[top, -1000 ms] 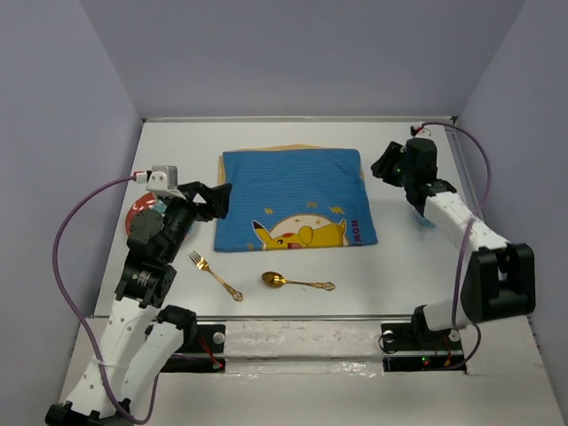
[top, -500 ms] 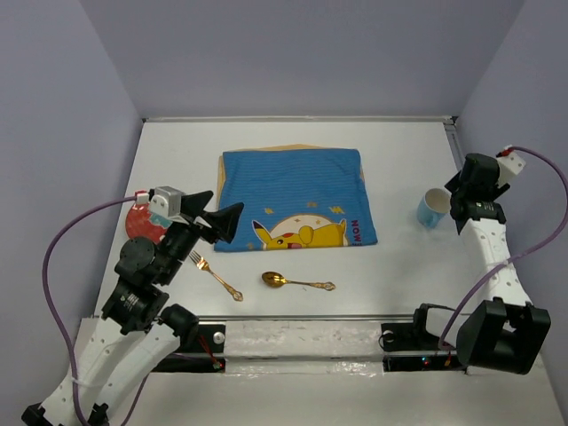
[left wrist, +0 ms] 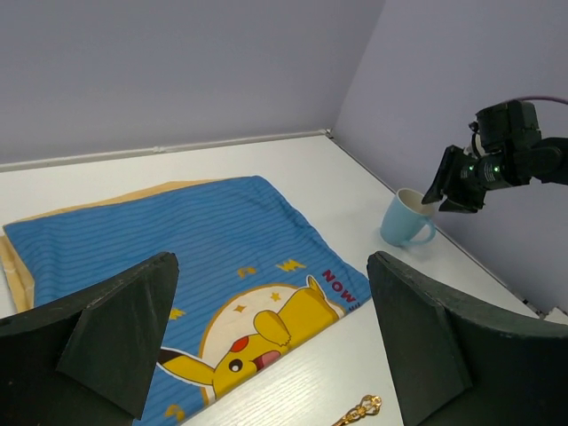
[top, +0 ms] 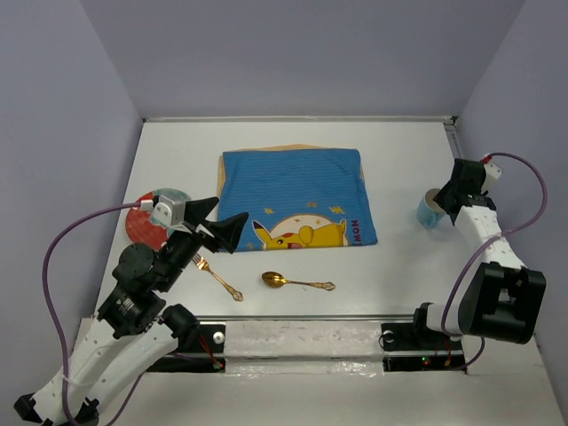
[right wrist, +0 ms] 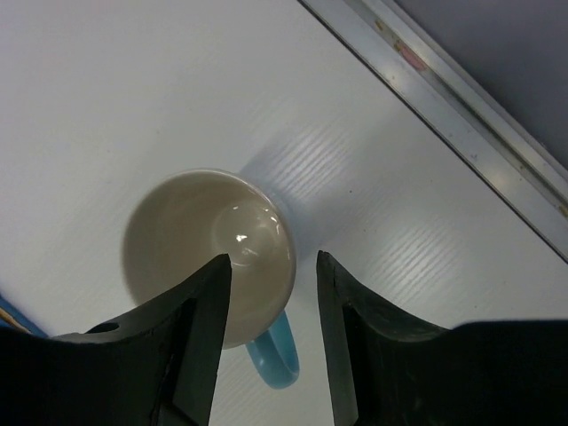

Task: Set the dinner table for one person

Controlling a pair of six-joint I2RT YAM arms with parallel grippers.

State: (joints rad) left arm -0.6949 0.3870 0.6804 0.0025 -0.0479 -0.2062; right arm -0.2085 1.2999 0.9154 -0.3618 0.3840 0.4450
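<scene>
On the white dinner table (top: 399, 266) lies a blue cartoon-printed placemat (top: 297, 200). A light blue mug (top: 429, 210) stands upright to its right. My right gripper (top: 446, 197) hovers open over the mug (right wrist: 195, 231); in the right wrist view the gripper (right wrist: 272, 259) straddles the rim, one finger over the inside and one outside, neither touching. Near the mat's front left corner, my left gripper (top: 219, 224) is wide open and empty. The left wrist view looks between its fingers across the mat (left wrist: 177, 240) to the mug (left wrist: 404, 219).
A red plate (top: 145, 219) sits left of the mat, partly behind the left arm. A gold fork (top: 216, 276) and a gold spoon (top: 297, 282) lie in front of the mat. A metal edge strip (right wrist: 461, 115) runs just right of the mug.
The right arm swung from the mat's back right corner out to the right edge, then in over the mug. The left gripper moved nearer and slightly right, uncovering more of the plate.
</scene>
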